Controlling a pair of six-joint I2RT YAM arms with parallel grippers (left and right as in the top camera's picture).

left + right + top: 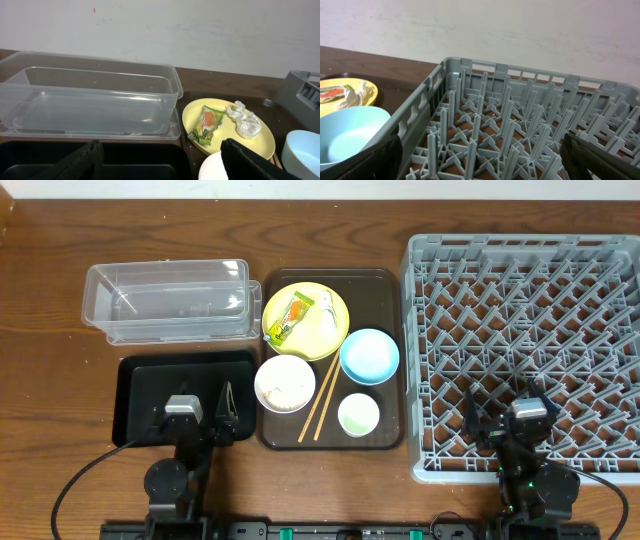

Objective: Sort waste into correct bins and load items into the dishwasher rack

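Observation:
The yellow plate (318,332) holds the green-and-orange wrapper (296,310) and the white tissue (328,309). The white bowl (285,383) with rice in it, the light blue bowl (369,355), the green cup (358,414) and the chopsticks (320,398) lie on the brown serving tray. The clear tub (165,300) and the black tray (140,385) are on the left, the grey rack (525,330) on the right. My left gripper (193,415) is open and empty over the black tray (140,160). My right gripper (510,420) is open and empty over the rack (510,110).
The brown serving tray (390,290) sits between the bins and the rack. In the left wrist view the clear tub (90,95) is ahead, the plate (225,137) and white bowl (212,167) to the right. The blue bowl (347,132) lies left of the rack wall.

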